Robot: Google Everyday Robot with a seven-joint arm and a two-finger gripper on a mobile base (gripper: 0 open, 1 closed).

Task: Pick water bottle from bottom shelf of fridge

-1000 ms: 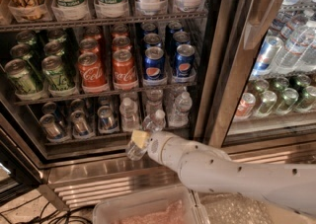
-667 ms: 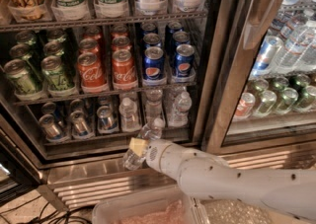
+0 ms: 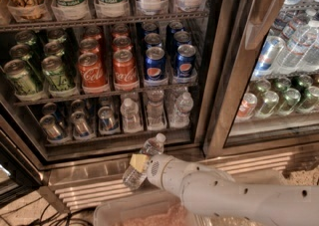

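Camera view: gripper (image 3: 140,166) is clamping the bottle (image 3: 151,148), holding it tilted with the cap up-right. The bottle is hanging near the fridge (image 3: 219,70) base, below the bottom shelf (image 3: 114,139). Small bottles (image 3: 130,115) and cans (image 3: 79,123) are sitting on that shelf.

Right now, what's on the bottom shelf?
Cans left, small bottles right; rows behind are hidden. The gripper holds the water bottle outside, below the shelf.
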